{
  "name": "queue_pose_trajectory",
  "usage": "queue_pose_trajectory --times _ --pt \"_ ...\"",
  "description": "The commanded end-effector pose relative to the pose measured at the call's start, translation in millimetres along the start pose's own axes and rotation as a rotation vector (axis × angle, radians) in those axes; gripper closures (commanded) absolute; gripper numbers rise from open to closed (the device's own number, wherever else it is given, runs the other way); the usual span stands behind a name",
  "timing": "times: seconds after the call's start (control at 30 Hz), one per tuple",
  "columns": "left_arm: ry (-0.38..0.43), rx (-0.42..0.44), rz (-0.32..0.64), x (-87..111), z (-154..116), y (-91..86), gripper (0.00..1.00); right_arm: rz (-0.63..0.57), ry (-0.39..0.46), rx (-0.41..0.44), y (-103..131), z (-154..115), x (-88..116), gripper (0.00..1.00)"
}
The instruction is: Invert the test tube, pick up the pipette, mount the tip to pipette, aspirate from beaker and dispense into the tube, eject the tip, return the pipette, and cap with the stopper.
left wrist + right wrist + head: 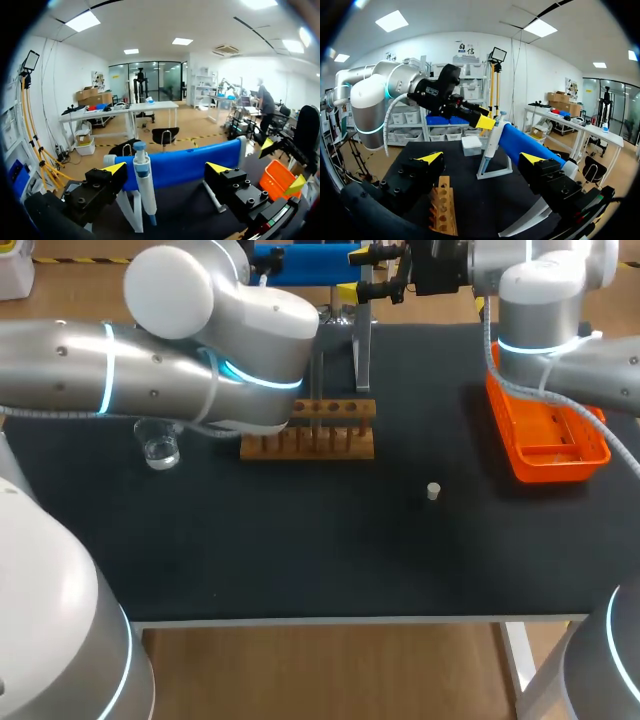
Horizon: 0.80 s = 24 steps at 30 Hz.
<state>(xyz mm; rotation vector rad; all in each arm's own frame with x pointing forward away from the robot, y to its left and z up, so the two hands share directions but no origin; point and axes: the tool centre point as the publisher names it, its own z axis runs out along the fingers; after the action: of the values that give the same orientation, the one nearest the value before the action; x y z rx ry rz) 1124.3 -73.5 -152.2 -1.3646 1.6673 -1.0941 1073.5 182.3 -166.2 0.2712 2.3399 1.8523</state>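
Note:
The blue-and-white pipette (142, 180) hangs on its white stand (362, 355) at the back of the black mat. My left gripper (166, 168) is open around it, the pipette standing nearer one finger, with a clear gap to the other. Seen in the right wrist view, the left gripper (481, 116) sits at the top of the pipette (491, 145). My right gripper (481, 158) is open and empty, raised above the wooden rack (308, 430) and pointing at the stand. What looks like a clear tube (319, 405) stands in the rack. The beaker (160, 447) sits left, the white stopper (433, 491) mid-mat.
An orange tray (548, 435) lies at the mat's right edge under my right arm. A white tip box (471, 146) sits beside the pipette stand. My left arm's bulk hangs over the rack's left end and the beaker.

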Motion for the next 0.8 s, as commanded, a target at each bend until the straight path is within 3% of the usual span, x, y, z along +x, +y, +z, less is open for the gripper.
queue_pose_trajectory --times 0.03,0.5,0.8 --pt "0.129 -0.014 0.011 -2.1 -41 -0.8 0.00 0.000 -0.001 0.003 1 -1 1 0.00" --pt "0.526 0.072 0.194 29.6 -111 13.8 0.00 0.000 -0.001 0.003 1 -1 1 0.00" --pt "0.795 0.128 0.299 51.7 -132 32.5 0.00 0.000 -0.001 0.003 1 -1 1 0.00"
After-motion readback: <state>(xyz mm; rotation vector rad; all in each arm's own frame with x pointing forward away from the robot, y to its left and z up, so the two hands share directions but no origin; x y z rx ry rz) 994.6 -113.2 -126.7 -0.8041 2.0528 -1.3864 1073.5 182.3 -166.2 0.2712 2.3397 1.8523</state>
